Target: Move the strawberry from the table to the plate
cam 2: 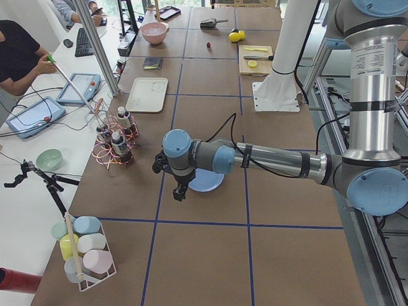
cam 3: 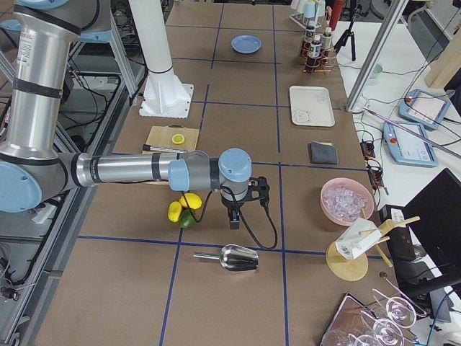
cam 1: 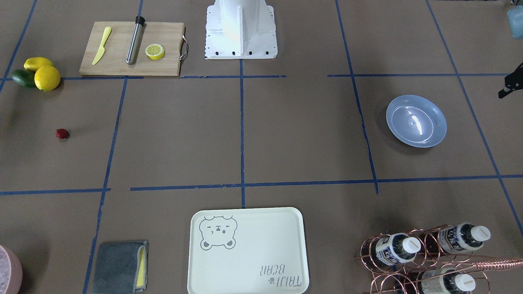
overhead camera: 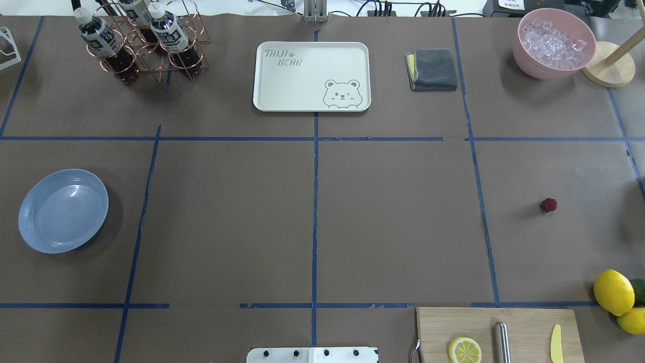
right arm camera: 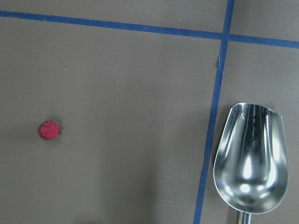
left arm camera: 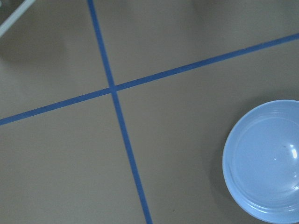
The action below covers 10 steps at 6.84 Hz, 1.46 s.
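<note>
The strawberry, small and dark red, lies alone on the brown table on my right side; the right wrist view has it at the left. The light-blue plate sits empty on my left side. My right gripper hangs above the table near the lemons, and my left gripper hovers beside the plate. Each shows only in a side view, so I cannot tell whether it is open or shut. Neither wrist view shows fingers.
A cutting board holds a lemon half, a steel rod and a yellow knife. Lemons and an avocado lie near it. A metal scoop, bear tray, grey cloth, bottle rack and ice bowl ring the table.
</note>
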Motion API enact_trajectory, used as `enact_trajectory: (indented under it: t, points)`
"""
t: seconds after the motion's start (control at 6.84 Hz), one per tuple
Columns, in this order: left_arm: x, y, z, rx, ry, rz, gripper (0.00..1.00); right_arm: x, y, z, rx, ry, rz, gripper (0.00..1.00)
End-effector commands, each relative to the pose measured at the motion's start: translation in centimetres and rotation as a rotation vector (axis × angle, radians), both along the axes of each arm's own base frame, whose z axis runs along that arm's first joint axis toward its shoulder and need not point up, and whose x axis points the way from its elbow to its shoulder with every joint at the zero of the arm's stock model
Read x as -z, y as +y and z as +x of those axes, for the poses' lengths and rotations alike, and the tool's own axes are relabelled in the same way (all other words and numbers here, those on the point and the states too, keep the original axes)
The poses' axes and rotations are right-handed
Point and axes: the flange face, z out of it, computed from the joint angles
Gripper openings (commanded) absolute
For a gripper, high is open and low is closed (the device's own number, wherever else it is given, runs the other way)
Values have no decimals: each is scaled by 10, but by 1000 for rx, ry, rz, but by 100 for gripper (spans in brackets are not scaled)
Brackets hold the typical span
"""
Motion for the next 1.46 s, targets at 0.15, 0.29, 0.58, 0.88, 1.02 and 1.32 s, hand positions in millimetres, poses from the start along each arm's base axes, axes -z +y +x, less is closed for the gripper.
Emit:
enact_trajectory:
  t: [0.15, 0.29, 0.58, 0.88, 1.02, 1.32]
  points:
    - [-55, 2, 60, -39, 24, -32, 100, 3, -3, -1, 1, -10, 50, 100]
    - [-71, 5, 74, -56, 31, -29, 100, 4, -3, -2, 5, -18, 55, 100]
    - [-67, -1, 116, -59, 29, -88, 97, 3, -2, -3, 4, -19, 49, 100]
    - [-68, -1, 133, -86, 26, -94, 95, 3, -2, -3, 1, -20, 44, 100]
    - [-65, 0, 144, -107, 27, -90, 94, 3, -2, -3, 3, -20, 44, 100]
    - [-65, -8, 154, -117, 27, -89, 87, 2, -2, -3, 2, -20, 41, 100]
